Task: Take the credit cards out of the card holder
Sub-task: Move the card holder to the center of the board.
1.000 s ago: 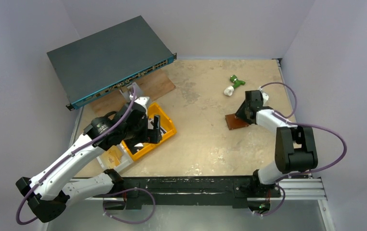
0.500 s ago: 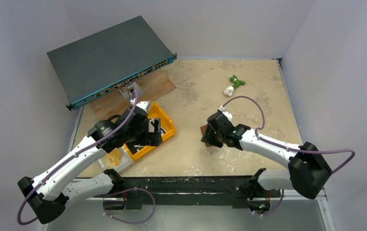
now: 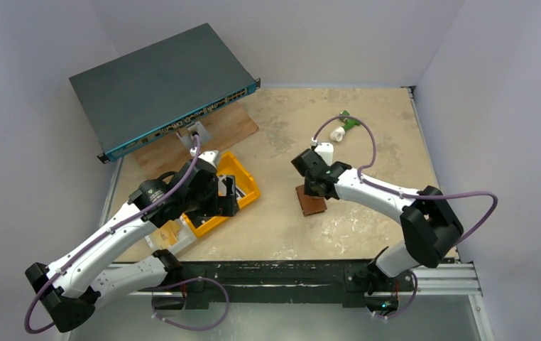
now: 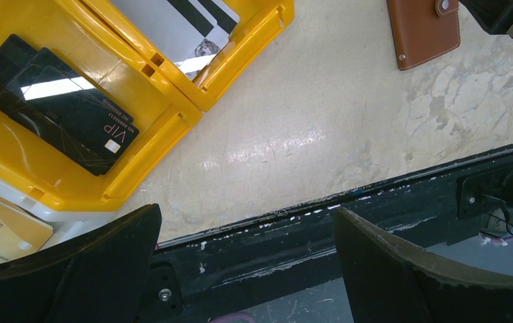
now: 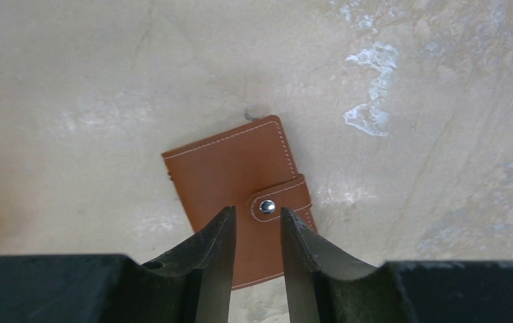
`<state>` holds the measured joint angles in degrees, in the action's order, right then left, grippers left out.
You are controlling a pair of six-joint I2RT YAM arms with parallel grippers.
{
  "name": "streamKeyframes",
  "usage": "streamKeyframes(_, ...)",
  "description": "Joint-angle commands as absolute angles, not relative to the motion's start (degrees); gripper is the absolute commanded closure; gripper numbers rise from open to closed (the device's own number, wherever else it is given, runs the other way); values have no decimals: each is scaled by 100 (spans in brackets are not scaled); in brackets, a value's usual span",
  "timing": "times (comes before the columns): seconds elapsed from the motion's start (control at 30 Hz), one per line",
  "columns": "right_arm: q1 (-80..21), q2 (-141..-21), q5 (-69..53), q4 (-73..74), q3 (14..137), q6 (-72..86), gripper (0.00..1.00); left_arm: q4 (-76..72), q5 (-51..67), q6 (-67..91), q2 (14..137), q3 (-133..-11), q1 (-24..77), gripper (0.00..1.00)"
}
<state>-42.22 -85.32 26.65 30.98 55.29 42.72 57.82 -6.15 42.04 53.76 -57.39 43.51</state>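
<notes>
The card holder (image 3: 312, 201) is a brown leather wallet lying flat on the table near its middle, snapped shut. It also shows in the right wrist view (image 5: 240, 175) and at the top right of the left wrist view (image 4: 422, 30). My right gripper (image 5: 257, 219) hovers just over its snap tab (image 5: 267, 206), jaws a little apart and holding nothing; in the top view the right gripper (image 3: 312, 189) is at the wallet's far end. No credit cards show at the wallet; its inside is hidden. My left gripper (image 4: 246, 212) is wide open and empty by the yellow bin (image 3: 248, 186).
The yellow bin (image 4: 173, 101) holds black VIP cards (image 4: 72, 101) and a pale grey card with black stripes (image 4: 173, 27). A network switch (image 3: 161, 85) and a wooden board (image 3: 232, 124) lie at the back left. A green and white object (image 3: 344, 126) lies at the back right.
My right arm swung from the right side to the table's middle and the wallet came with it; it now lies flat under the jaws. The left arm barely moved.
</notes>
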Motion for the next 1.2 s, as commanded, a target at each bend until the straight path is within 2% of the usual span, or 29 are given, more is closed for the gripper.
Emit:
streamKeyframes(0.0, -4218, -8693, 3203, 3304, 5672, 3866, 71, 5603, -644, 4324, 5298, -5729, 4320, 0)
streamKeyframes(0.73, -4263, -9298, 2852, 2841, 5361, 3783, 68, 5420, -523, 4430, 5409, -5555, 4323, 0)
streamKeyframes(0.87, -4261, -9315, 2827, 2957, 5170, 4009, 73, 5386, -511, 4432, 5416, -5526, 4321, 0)
streamKeyframes(1.07, -4262, -9083, 2490, 2799, 4884, 4086, 99, 5131, -331, 4465, 5485, -5394, 4320, 0)
streamKeyframes(1.17, -4263, -8756, 1788, 2521, 4696, 4041, 100, 4924, -142, 4496, 5569, -5299, 4318, 0)
